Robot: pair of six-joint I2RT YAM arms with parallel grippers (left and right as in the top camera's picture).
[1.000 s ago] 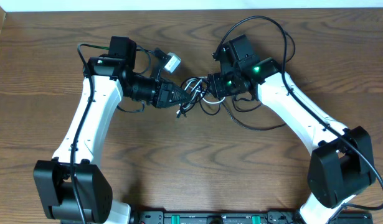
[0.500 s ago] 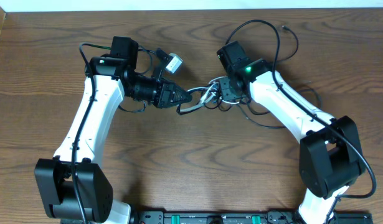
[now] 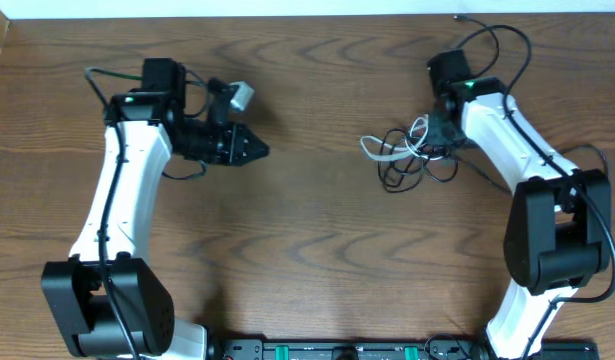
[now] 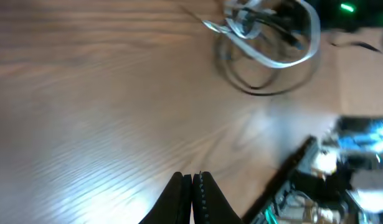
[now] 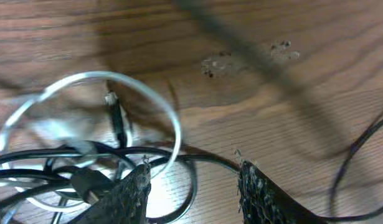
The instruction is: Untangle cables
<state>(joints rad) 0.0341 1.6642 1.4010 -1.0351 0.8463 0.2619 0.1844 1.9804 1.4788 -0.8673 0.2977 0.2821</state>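
left gripper: drawn back leftward, pinched closed on nothing | desk: wide gap now between the arms | black cord and white cord: dragged right as one knot, still entwined | right gripper: part open over the knot, clamping nothing | judgement: untangling not yet achieved, regrasp needed

Cables heaped right of centre on the table, one gripper on each side.
The heap lies toward the far side, its strands crossing over one another. The right gripper sits at the heap's right edge, with strands running between its fingers. The left gripper is well apart to the left, over bare table, about as far back as the heap.
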